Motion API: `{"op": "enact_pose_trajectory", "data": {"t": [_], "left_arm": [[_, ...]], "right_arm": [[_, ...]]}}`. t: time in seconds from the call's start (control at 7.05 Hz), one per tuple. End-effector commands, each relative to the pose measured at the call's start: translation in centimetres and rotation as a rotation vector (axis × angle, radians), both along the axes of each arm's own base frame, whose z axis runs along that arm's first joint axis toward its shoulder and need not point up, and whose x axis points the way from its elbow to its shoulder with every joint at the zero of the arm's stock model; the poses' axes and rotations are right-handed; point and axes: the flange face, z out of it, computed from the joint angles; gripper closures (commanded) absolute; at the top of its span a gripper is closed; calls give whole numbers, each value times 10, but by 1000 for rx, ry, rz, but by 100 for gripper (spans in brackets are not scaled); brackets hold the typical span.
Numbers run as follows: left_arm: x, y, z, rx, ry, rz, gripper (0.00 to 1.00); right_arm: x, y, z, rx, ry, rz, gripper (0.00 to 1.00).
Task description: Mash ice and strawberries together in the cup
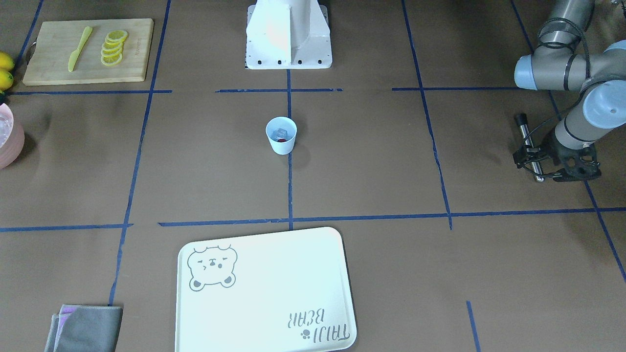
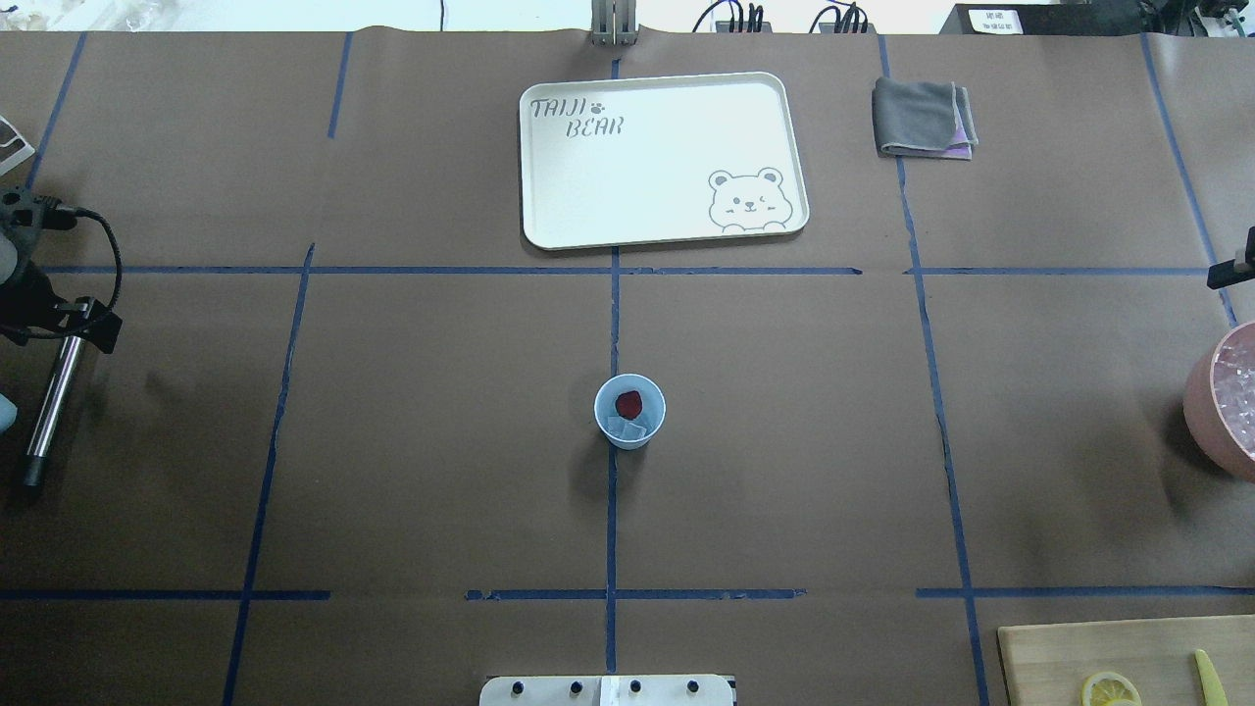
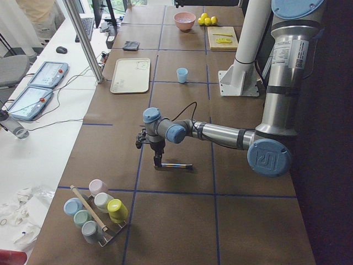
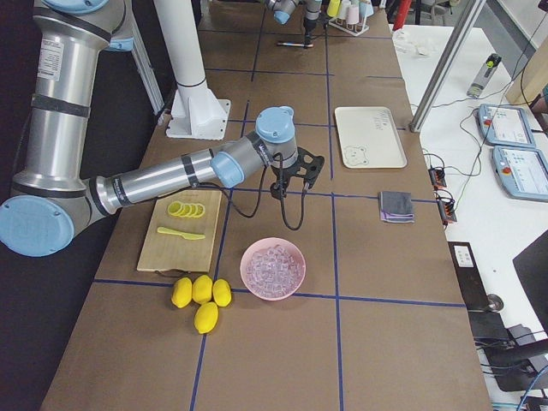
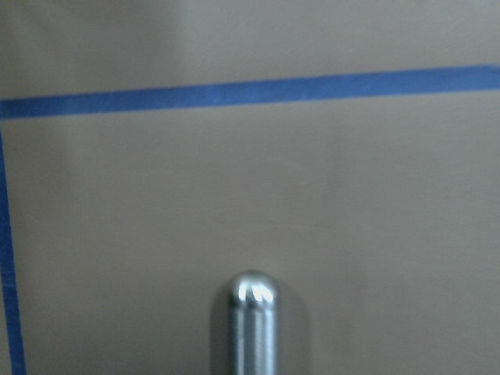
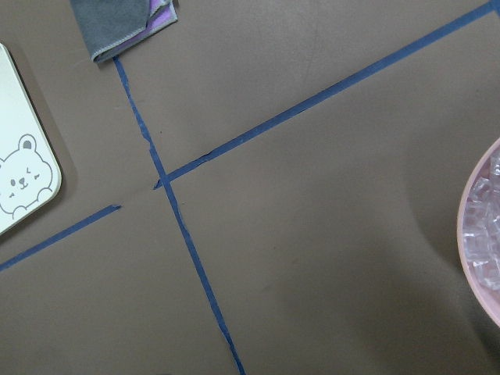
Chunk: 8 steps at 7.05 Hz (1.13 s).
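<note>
the cup [image 2: 629, 412] stands upright at the middle of the table [image 2: 441, 441], holding the ice [image 2: 627, 428] and 1 strawberry [image 2: 628, 402]. the left gripper [image 1: 539, 161] hovers open above a metal rod [image 2: 54, 402] lying at the table's left end, well apart from the cup. the right gripper [image 4: 306, 169] hangs near the pink bowl [image 4: 273, 268]; i cannot tell whether its fingers are apart or together.

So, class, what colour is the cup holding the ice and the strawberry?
Pale blue. The cup shows best in the overhead exterior view.

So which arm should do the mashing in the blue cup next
Left. The left gripper is at the metal muddler; the cup already holds ice and a strawberry. The right arm carries nothing visible.
</note>
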Motion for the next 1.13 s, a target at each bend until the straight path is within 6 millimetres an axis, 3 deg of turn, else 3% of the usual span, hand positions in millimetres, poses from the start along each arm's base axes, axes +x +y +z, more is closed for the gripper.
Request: {"op": "enact_pose_trajectory", "data": {"t": [0.0, 0.28, 0.43, 0.57, 0.71, 0.85, 0.99], "left_arm": [[-60, 17, -47, 53, 99, -10, 0], [-141, 2, -39, 104, 61, 97, 0], [-177, -14, -48, 118, 47, 107, 0], [-202, -19, -49, 112, 41, 118, 0], [-236, -16, -46, 96, 57, 101, 0], [-239, -9, -46, 34, 136, 85, 0], [-239, 2, -37, -5, 162, 81, 0]], "right_arm": [[10, -1, 8, 38, 16, -13, 0], [38, -11, 41, 104, 55, -28, 0], [46, -13, 56, 125, 71, -39, 0], [60, -17, 85, 150, 97, -63, 0], [78, -18, 129, 200, 131, -115, 0], [91, -15, 161, 260, 169, -186, 0], [102, -12, 178, 287, 220, -255, 0]]}}
